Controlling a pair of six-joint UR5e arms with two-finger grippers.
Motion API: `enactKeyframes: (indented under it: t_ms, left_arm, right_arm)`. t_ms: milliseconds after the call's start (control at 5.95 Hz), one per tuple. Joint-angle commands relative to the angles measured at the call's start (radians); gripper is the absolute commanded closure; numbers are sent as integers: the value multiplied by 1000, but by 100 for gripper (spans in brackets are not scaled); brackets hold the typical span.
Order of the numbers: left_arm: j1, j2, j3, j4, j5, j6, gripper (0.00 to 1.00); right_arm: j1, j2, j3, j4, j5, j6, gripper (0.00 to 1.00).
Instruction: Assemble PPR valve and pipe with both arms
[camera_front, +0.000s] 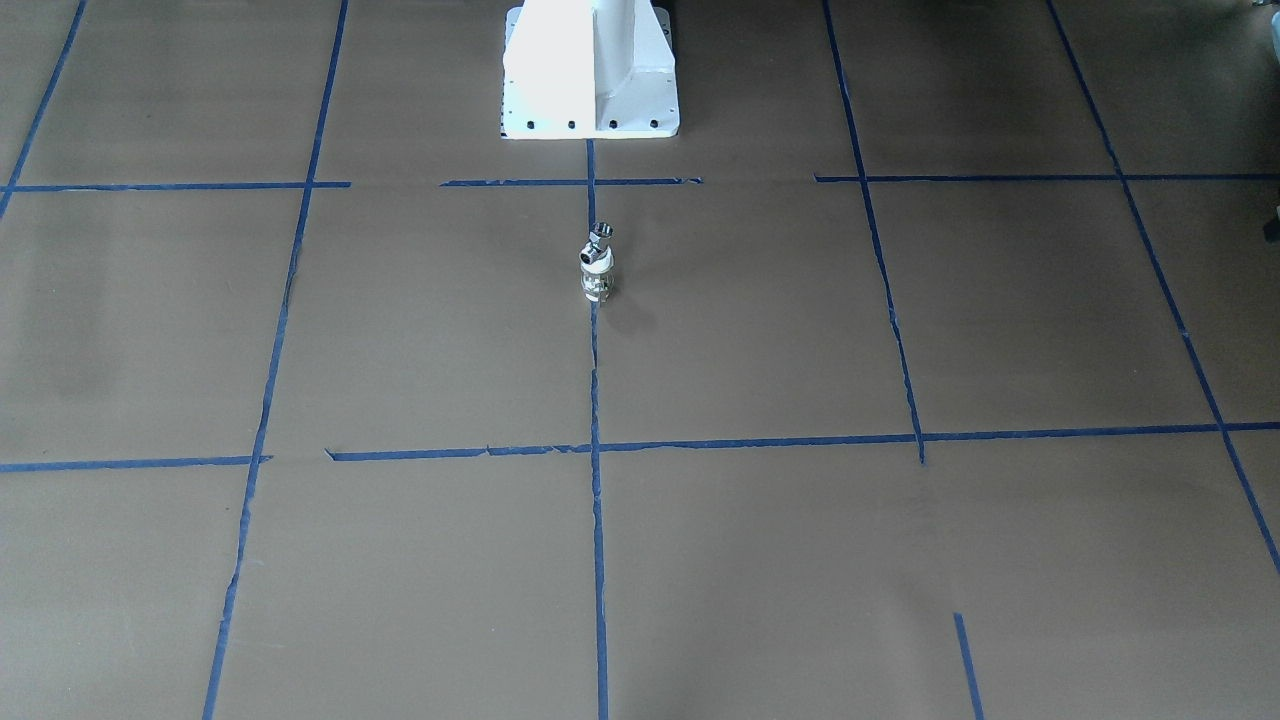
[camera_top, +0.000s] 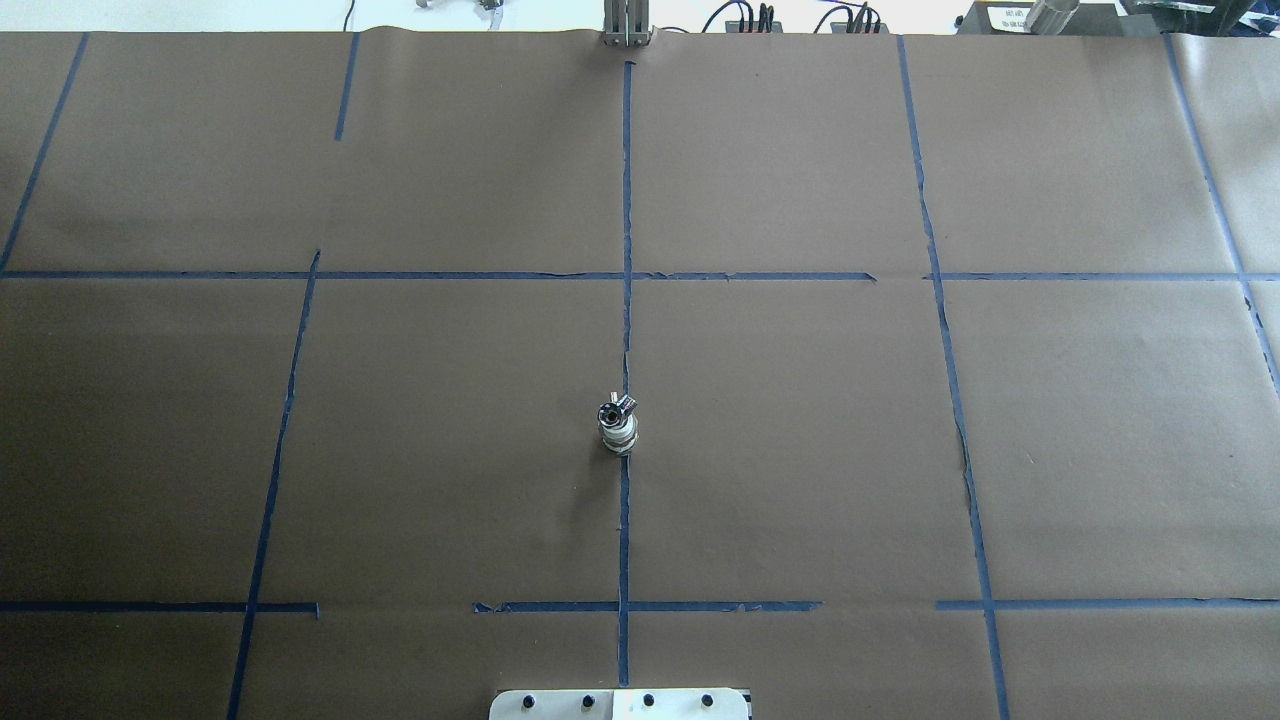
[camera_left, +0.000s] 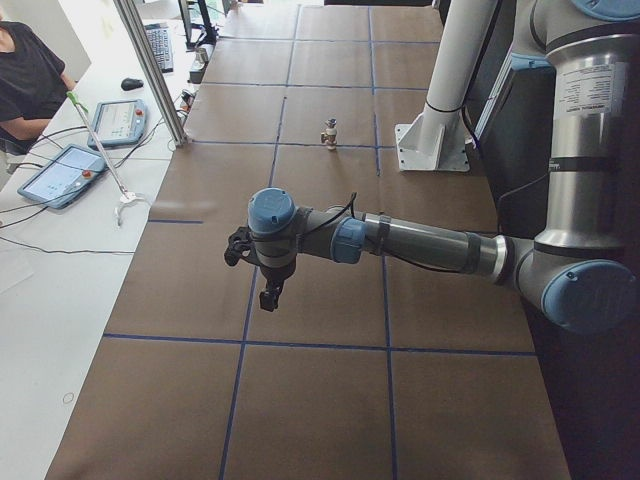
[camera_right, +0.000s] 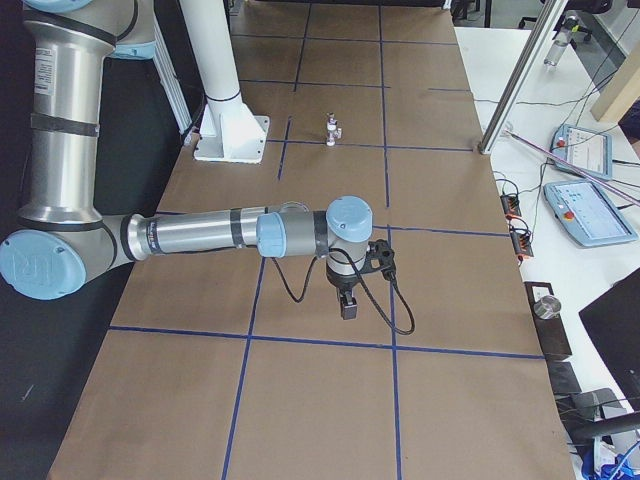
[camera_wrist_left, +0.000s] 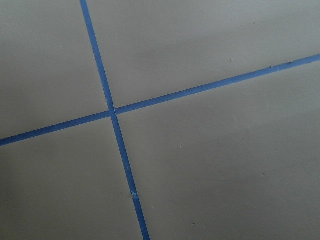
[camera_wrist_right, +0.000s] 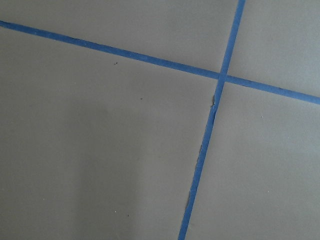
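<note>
PPR valve (camera_front: 596, 283) upright on blue tape line (camera_front: 597, 380), upper centre of frame, pipe (camera_front: 599, 240) seated on top, joint too small to resolve, left gripper (camera_left: 269, 297) and right gripper (camera_right: 347, 306) visible only in side views, whether jaws are open or closed cannot be told, wrist views show only table (camera_wrist_left: 225, 165).

Table (camera_top: 800, 450) is covered in brown paper (camera_top: 450, 450), gridded with blue tape (camera_top: 627, 200); valve (camera_top: 618, 437) is stood upright on the centre line, pedestal (camera_top: 620, 705) at its six o'clock.
</note>
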Motion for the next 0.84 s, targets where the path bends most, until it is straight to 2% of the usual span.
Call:
enactKeyframes:
  t_ms: [0, 672]
  left_arm:
    - [4, -9, -7, 9, 6, -1, 0]
    - [13, -18, -1, 9, 9, 0, 0]
  right_arm:
    - [-1, -6, -14, 3, 24, 0, 0]
    - [-1, 60, -101, 7, 30, 0, 0]
